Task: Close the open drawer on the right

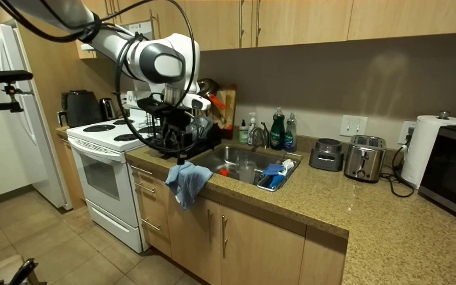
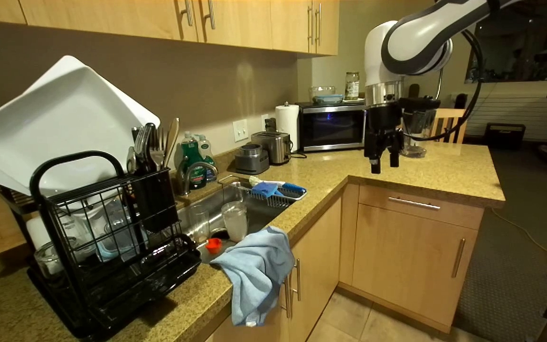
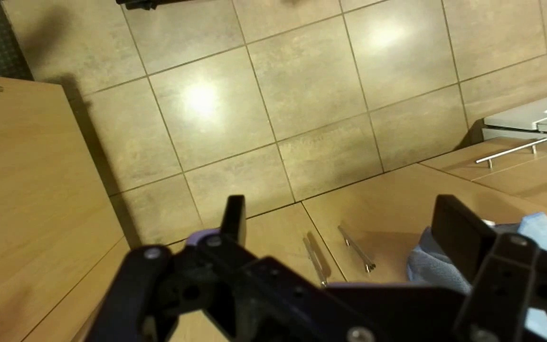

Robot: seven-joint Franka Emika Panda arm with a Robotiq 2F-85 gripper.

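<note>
White arm (image 2: 423, 42) slants in from above, its black pincer (image 2: 385, 164) spread wide and pointing straight down; the light-wood drawer (image 2: 418, 208) sits flush beneath the table (image 2: 454, 168).

No word, brand or number can be read in any view; the lettering is too small or blurred. Labels do show. In an exterior view, the green bottle (image 1: 277, 130) just beside the faucet (image 1: 266, 137) bears one with pale marks, and the clear bottle (image 1: 290, 133), next out from the faucet, carries a bluish one. Across the faucet from these, a black-topped pump bottle (image 1: 243, 134) shows a greenish label. Well apart from the faucet, in an exterior view, a jar (image 2: 352, 86) has a pale label.
</note>
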